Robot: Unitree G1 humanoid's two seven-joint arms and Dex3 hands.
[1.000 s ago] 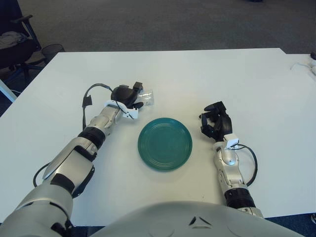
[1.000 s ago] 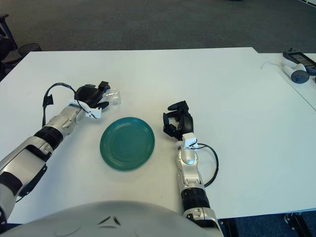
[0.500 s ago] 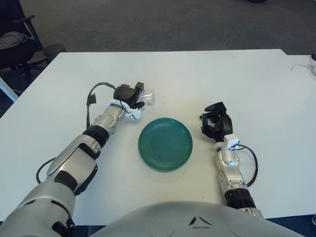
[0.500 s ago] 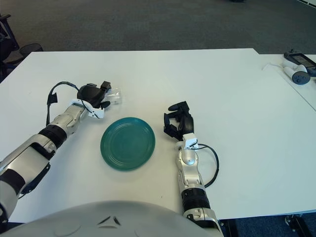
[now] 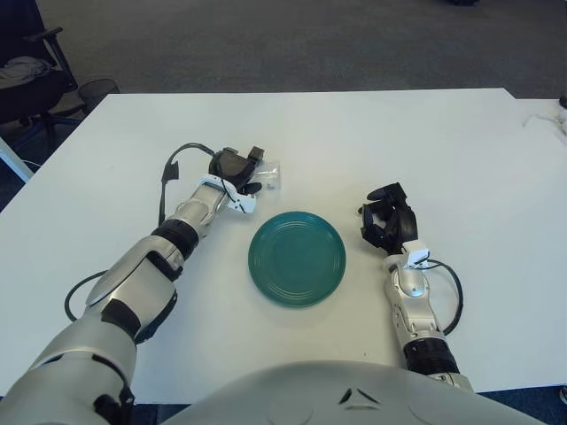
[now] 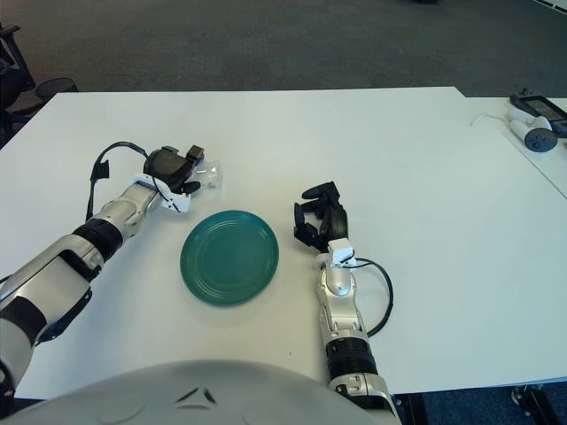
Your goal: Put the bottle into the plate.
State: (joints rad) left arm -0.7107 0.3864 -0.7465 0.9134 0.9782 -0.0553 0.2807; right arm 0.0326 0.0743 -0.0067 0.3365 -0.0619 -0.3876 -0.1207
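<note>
A white table [image 5: 372,133] fills the view. At 10 o'clock beyond it stands a dark office chair [image 5: 27,84]; at 2 o'clock, on a neighbouring table, lie handheld controllers [image 6: 532,119].

Plate [image 5: 296,258] mid-table, bottle [image 5: 267,173] behind-left in left robot hand [image 5: 234,169], right robot hand [image 5: 388,222] right

The left hand [image 5: 236,168], closed around the clear bottle [image 5: 267,173], now sits slightly further right and higher in the frame than a second ago, above the plate's [image 5: 296,258] upper left.
</note>
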